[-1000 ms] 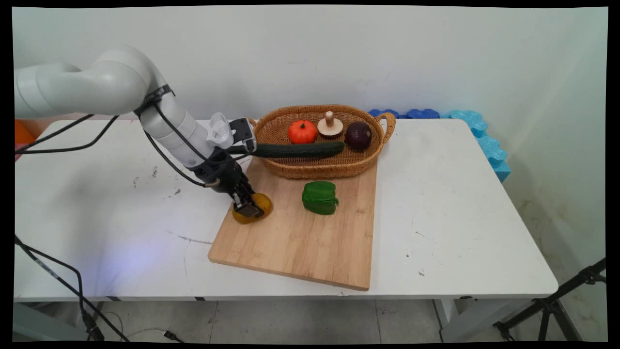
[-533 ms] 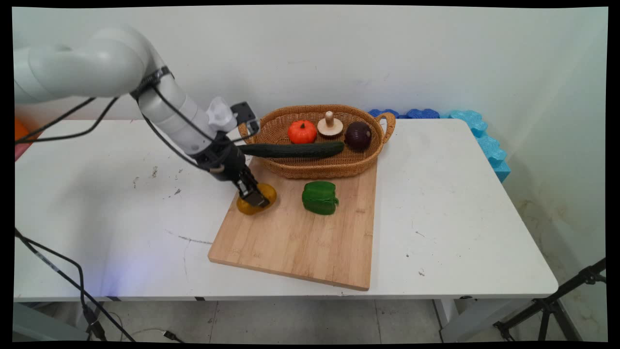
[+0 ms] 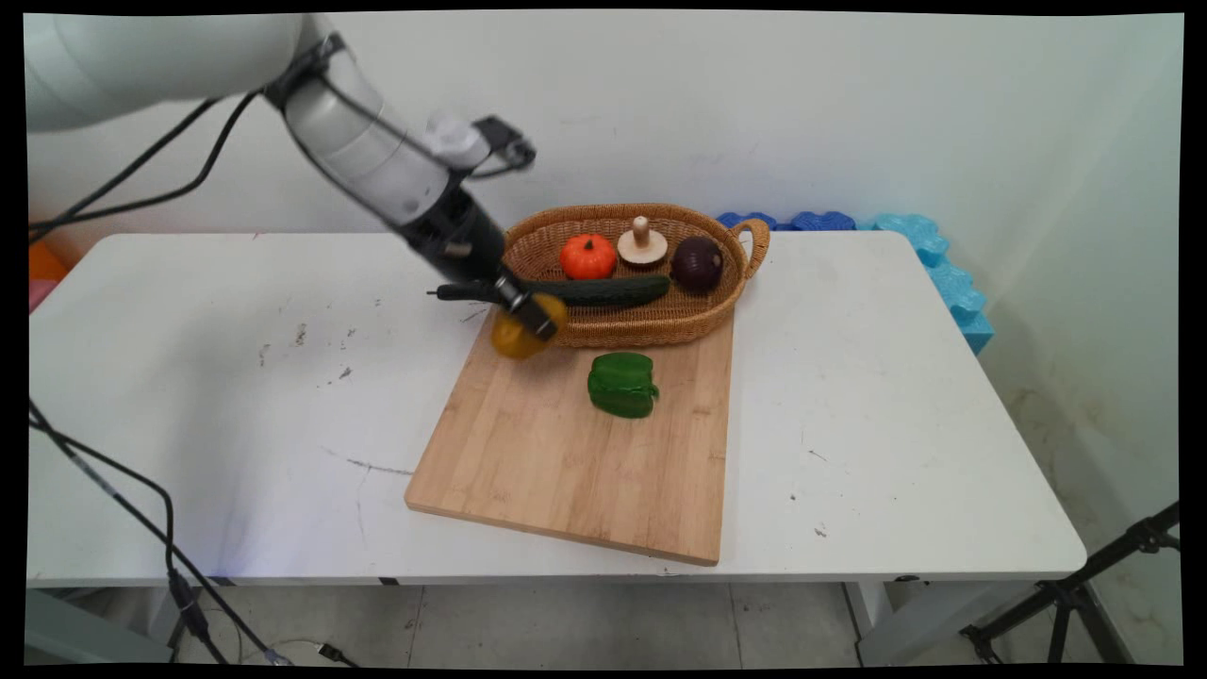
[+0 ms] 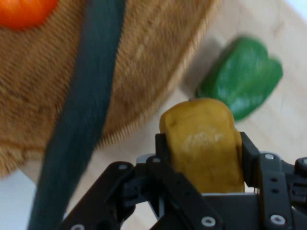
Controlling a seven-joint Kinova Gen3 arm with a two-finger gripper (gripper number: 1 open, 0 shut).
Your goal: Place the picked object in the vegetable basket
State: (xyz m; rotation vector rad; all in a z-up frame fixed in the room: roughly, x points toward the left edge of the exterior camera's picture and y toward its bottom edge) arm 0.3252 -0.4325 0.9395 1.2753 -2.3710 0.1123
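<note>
My gripper (image 3: 528,319) is shut on a yellow pepper (image 3: 516,337), held in the air over the far left corner of the wooden cutting board (image 3: 575,453), just left of the wicker basket (image 3: 641,325). In the hand view the yellow pepper (image 4: 204,143) sits between my fingers (image 4: 165,153). A long dark cucumber (image 3: 603,289) lies across the basket's front, its left end poking out past the rim behind my gripper. A green pepper (image 3: 622,385) rests on the board to the right of my gripper.
The basket also holds a small orange pumpkin (image 3: 587,256), a wooden mushroom (image 3: 642,242) and a dark purple onion (image 3: 697,263). Blue foam blocks (image 3: 929,259) line the table's far right edge. Black cables (image 3: 113,500) hang at the left.
The gripper has lifted the yellow pepper off the board's left edge and carried it up and to the right, toward the basket's left end.
</note>
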